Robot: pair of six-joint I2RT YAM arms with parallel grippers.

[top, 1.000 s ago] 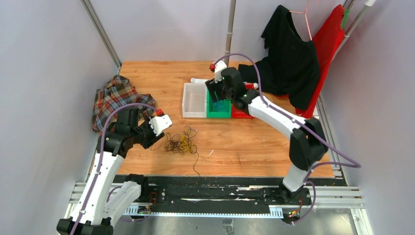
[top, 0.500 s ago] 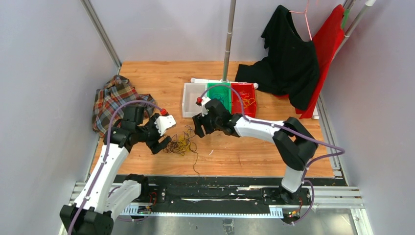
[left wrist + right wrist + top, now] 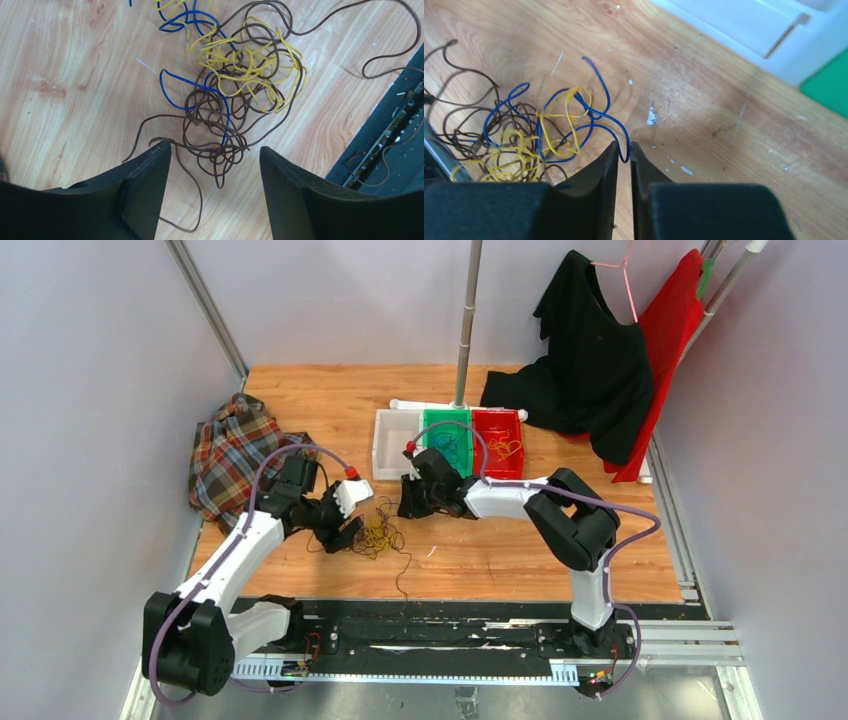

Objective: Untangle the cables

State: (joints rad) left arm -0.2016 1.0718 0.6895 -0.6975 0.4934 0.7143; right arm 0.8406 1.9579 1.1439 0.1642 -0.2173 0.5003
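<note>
Both arms have closed in on the tangle since a second ago, the right one coming down from the bins [image 3: 392,450].
Item: wooden table [image 3: 500,550], centre frame.
Item: left gripper [image 3: 214,150], jaws wide, straddling the lowest brown loops of the cables [image 3: 235,85].
Item: right gripper [image 3: 623,148], narrowed to a slit, pinching a blue strand [image 3: 625,140] at the tangle's right fringe; I read it as held.

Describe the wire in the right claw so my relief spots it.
On the wooden table, near the white bin, lies a tangle of thin wires. The blue wire arcs out toward that bin, pinched in the right claw; its neighbours are yellow and brown.
</note>
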